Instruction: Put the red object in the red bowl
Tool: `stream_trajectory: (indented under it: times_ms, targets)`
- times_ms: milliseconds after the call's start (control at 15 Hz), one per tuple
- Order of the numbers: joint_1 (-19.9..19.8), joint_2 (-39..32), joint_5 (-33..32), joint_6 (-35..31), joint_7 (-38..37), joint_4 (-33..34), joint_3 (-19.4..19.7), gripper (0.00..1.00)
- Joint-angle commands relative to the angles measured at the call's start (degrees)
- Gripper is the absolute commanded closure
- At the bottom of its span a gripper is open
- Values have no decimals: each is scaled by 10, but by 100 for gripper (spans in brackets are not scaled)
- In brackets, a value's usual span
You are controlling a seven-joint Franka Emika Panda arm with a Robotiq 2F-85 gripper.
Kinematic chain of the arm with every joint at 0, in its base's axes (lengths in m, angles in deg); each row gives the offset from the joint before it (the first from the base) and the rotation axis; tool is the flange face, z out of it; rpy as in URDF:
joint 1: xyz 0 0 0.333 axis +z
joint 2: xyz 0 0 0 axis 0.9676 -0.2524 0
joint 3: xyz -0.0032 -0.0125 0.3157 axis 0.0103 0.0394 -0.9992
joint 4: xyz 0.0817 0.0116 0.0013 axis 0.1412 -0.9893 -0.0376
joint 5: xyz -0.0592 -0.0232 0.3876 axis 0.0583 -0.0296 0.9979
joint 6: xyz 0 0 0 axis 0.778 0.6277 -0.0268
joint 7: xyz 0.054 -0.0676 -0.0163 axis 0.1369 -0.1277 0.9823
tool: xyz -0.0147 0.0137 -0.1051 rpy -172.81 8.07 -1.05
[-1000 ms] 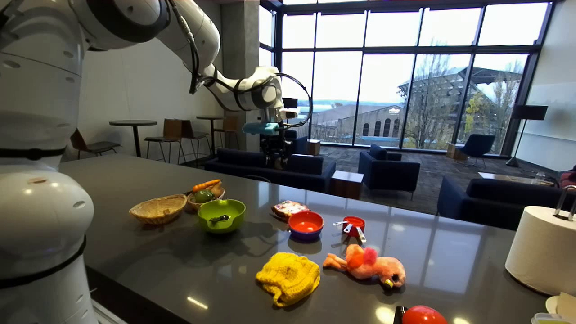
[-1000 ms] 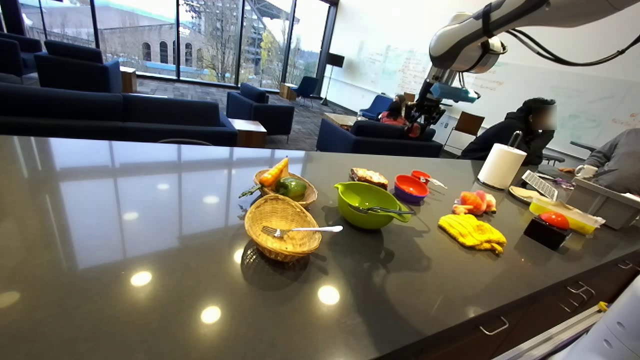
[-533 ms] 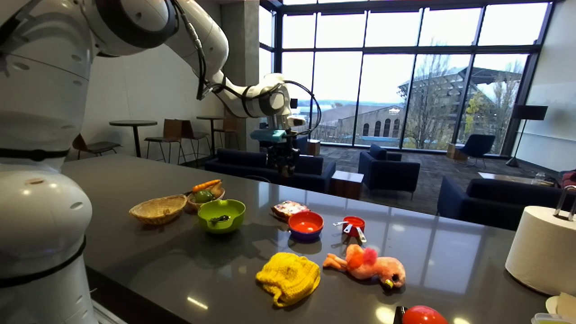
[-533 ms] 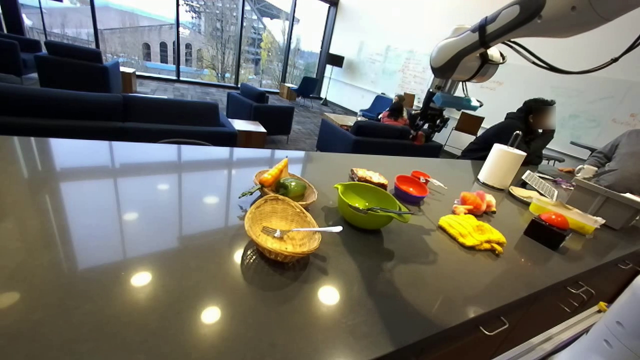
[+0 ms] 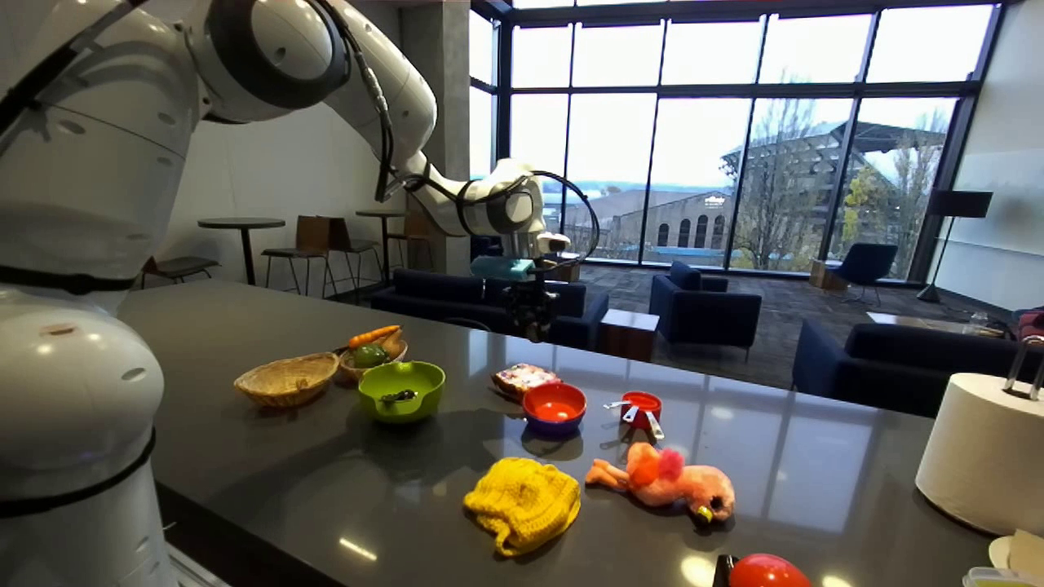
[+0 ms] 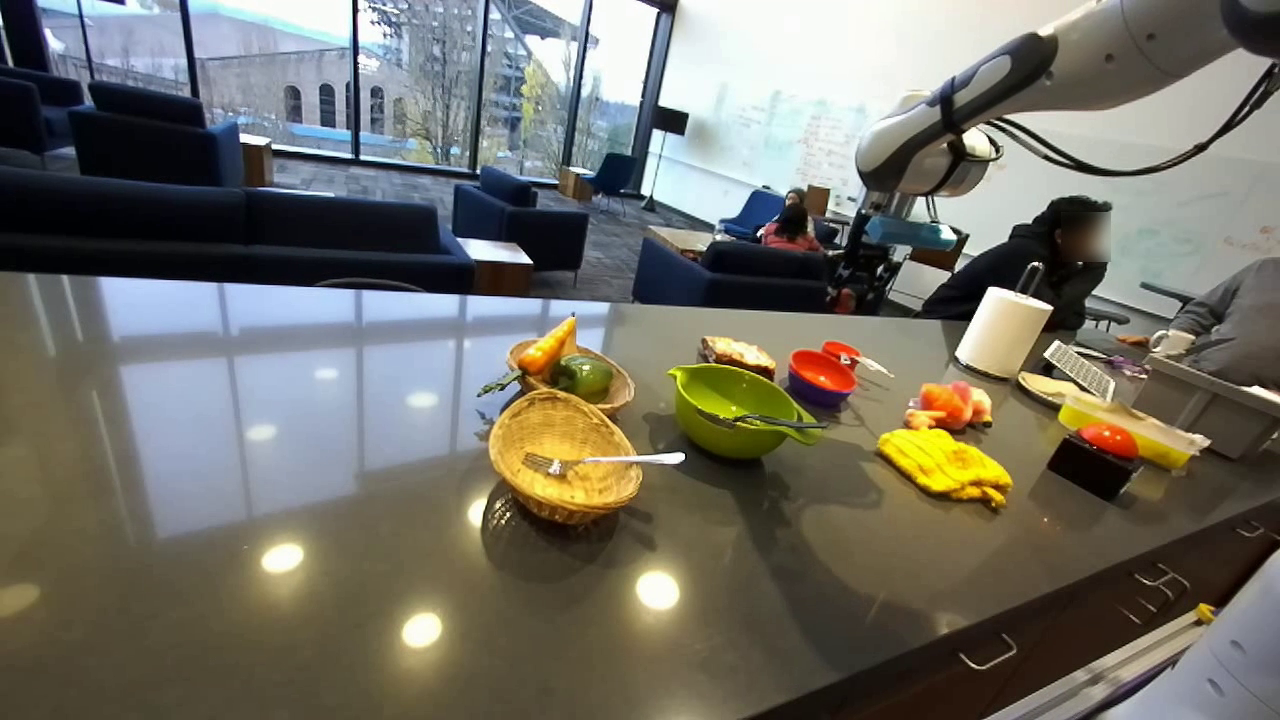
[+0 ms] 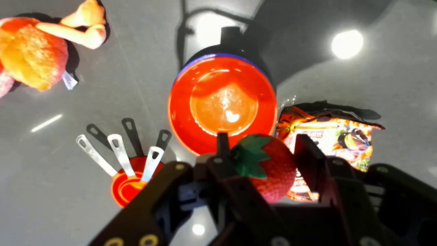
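Above the dark grey counter (image 5: 383, 493), the gripper (image 7: 264, 150) grasps a strawberry (image 7: 278, 171), red with a green leafy cap, pinched between its two fingers (image 7: 310, 160). The strawberry hangs at the fingertips with a visible gap between it and the red bowl (image 7: 223, 99). That bowl stands upright on the counter, lower than the gripper and, in the wrist view, just ahead of its fingertips; its inside is red, its outside purple-blue.

In the wrist view a set of red measuring cups (image 7: 127, 191) with metal handles lies on the counter to the left of the fingers, near the bowl. Farther out on that side, well apart from the gripper, lies a pink and orange plush toy (image 7: 34, 51), only part of it within that view. To the right, a printed packet (image 7: 336, 136) lies just beside the bowl, partly hidden by a finger.

Farther from the gripper, in an exterior view, a yellow knitted cloth (image 5: 522, 504) lies near the plush toy. A lime-green bowl (image 6: 695, 415) stands near the packet, a dark utensil (image 6: 780, 422) resting in it and reaching over its rim. Well apart from the gripper, a fork (image 6: 615, 459) lies partly inside a wicker basket (image 6: 525, 430), and just beside that a second basket (image 6: 624, 390) holds a carrot (image 6: 548, 346) and a green vegetable (image 6: 585, 376).
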Motion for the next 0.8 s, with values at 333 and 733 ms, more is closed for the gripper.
stream_trajectory:
  times_ms: [333, 733]
  targets:
    - [-17, -55, 25, 3, 8, 40, -2, 74]
    - [-23, -82, 39, 7, 7, 53, -1, 74]
